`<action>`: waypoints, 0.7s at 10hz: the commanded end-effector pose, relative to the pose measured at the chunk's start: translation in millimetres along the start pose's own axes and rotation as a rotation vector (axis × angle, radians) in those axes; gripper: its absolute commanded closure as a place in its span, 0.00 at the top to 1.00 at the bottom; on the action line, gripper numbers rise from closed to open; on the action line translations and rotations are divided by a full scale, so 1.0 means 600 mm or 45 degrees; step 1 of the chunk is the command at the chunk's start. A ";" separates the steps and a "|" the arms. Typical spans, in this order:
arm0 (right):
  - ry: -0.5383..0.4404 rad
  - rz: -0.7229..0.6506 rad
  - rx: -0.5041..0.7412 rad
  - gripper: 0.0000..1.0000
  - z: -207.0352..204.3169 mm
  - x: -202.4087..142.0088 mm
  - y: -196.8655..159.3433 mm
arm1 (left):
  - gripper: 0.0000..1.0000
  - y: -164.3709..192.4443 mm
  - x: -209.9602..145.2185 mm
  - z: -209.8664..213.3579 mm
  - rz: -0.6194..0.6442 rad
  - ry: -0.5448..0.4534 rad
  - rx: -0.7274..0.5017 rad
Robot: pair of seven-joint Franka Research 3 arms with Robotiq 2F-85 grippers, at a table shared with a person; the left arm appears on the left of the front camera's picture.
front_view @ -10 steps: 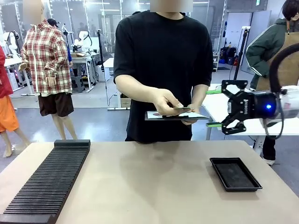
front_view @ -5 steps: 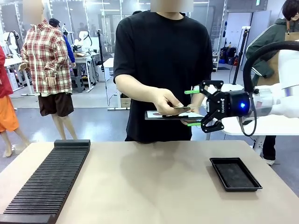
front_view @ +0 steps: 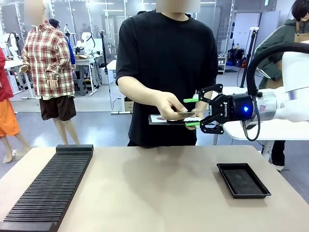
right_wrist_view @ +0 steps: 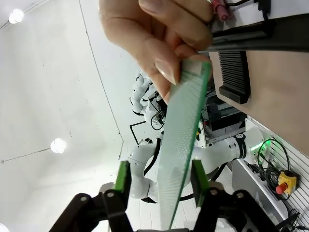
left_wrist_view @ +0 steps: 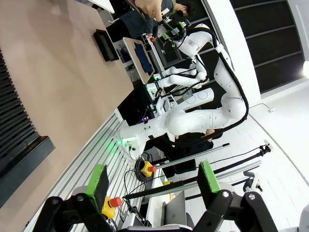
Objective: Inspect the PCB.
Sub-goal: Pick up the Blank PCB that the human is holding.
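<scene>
Handover stage: the person's hand (front_view: 170, 105) held the board (right_wrist_view: 182, 140) out, the right gripper (front_view: 191, 112) straddling it, jaws apart, not clamped yet, I think. Next it needed a square squeeze. The left gripper (left_wrist_view: 152, 181) sat idle, fingers spread.

We see a light tan counter (front_view: 159, 193) with a smooth, matte top, running from our near edge across to the far side. Two things lie directly on it, well apart. On our left, a long black slotted rack (front_view: 48, 193) lies flat, its many narrow ribs running crosswise. It reaches from the near left corner toward the far edge, where it ends in a raised block. On our right, a shallow black rectangular tray (front_view: 243, 180) with a low rim sits flat, slightly angled to the counter's edge. Between them stretches the wide tan middle of the counter, faintly shadowed.
</scene>
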State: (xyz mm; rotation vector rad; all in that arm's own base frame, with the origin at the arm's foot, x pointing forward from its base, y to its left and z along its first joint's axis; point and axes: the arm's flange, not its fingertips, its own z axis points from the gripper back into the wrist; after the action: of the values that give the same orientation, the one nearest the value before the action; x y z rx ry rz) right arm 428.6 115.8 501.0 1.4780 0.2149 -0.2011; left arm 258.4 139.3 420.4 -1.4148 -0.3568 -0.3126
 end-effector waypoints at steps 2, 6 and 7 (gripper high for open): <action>-0.036 0.020 0.038 0.00 -0.009 -0.004 -0.006 | 0.95 -0.001 0.000 0.001 -0.006 -0.003 0.003; -0.037 0.028 0.029 0.00 -0.016 -0.009 -0.013 | 0.95 -0.001 0.000 0.001 -0.006 -0.003 0.003; -0.044 0.029 0.030 0.00 -0.015 -0.011 -0.016 | 0.95 -0.001 0.000 0.001 -0.006 -0.003 0.003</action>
State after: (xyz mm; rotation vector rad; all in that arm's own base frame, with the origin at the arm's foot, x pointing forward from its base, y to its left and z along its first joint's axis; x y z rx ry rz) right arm 424.4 116.5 493.2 1.4793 0.2129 -0.2113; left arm 258.4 139.3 420.4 -1.4148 -0.3568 -0.3126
